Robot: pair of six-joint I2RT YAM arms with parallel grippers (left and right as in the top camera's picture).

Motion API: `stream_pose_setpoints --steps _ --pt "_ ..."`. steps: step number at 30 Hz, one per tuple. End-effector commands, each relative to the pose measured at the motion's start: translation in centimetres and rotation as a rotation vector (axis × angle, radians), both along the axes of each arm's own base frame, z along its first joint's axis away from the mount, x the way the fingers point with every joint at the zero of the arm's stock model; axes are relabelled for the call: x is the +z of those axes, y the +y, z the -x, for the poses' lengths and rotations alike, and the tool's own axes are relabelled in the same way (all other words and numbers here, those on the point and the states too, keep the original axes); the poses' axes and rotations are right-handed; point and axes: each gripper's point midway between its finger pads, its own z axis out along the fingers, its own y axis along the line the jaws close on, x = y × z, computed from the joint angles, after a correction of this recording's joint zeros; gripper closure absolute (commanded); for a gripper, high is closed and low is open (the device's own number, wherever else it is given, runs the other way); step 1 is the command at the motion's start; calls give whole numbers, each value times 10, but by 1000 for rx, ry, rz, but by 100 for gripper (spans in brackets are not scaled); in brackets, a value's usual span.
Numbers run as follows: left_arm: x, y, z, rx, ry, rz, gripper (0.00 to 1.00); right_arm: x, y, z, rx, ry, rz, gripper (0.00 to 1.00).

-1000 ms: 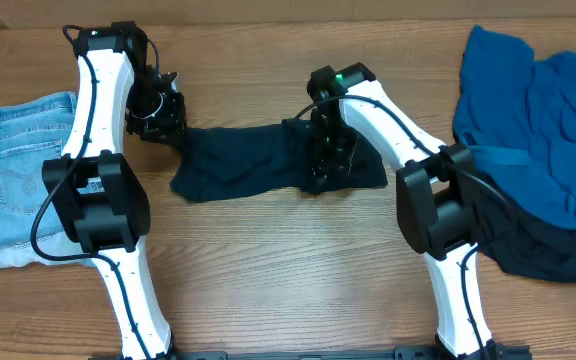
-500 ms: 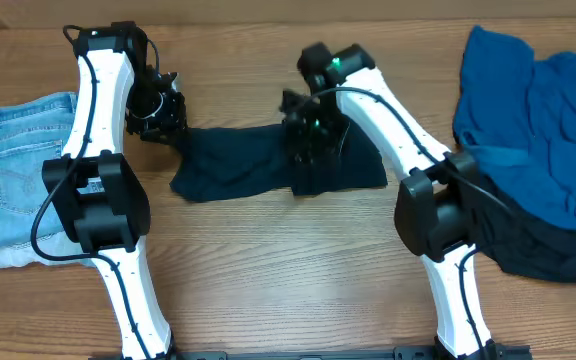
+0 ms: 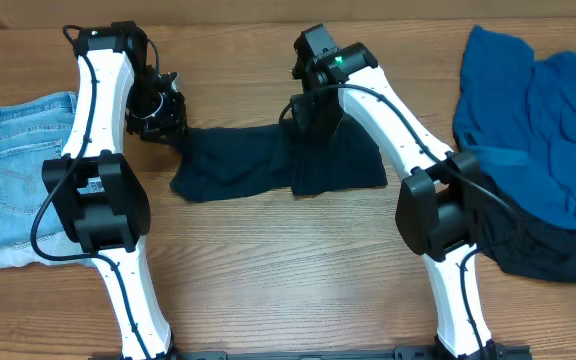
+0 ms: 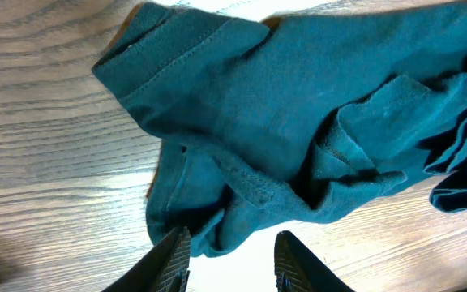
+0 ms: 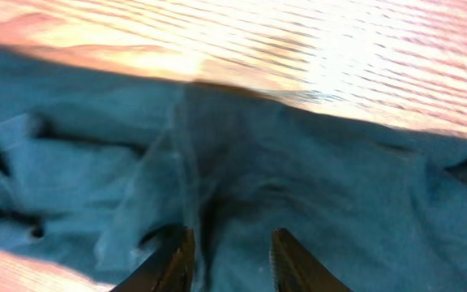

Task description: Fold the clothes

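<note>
A dark navy garment (image 3: 258,165) lies crumpled and spread across the middle of the table. My left gripper (image 3: 160,122) is at its left end. In the left wrist view the jaws (image 4: 229,251) are open, with the garment's hemmed corner (image 4: 298,122) just ahead of the fingertips and not gripped. My right gripper (image 3: 313,100) hovers over the garment's far edge, right of the middle. In the right wrist view its jaws (image 5: 229,243) are open and empty above the cloth (image 5: 314,178).
Folded light blue jeans (image 3: 18,170) lie at the left edge. A heap of bright blue clothes (image 3: 538,120) sits at the right, with a dark garment (image 3: 548,250) below it. Bare wood (image 3: 268,270) runs along the front.
My right gripper has moved from the middle of the dark garment toward its far edge. The left arm and the garment's outline have stayed as they were.
</note>
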Motion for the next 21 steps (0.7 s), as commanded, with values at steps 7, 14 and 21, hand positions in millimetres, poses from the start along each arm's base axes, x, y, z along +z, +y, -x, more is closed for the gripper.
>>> stream_pose_setpoints --steps 7,14,21 --pt "15 -6 -3 -13 -42 18 62 -34 42 29 169 81 -270 67" --pt "15 -6 -3 -13 -41 18 55 -31 41 7 169 -12 -268 52" --pt "15 -7 1 -12 -24 22 33 39 -27 -27 20 -119 -112 41"
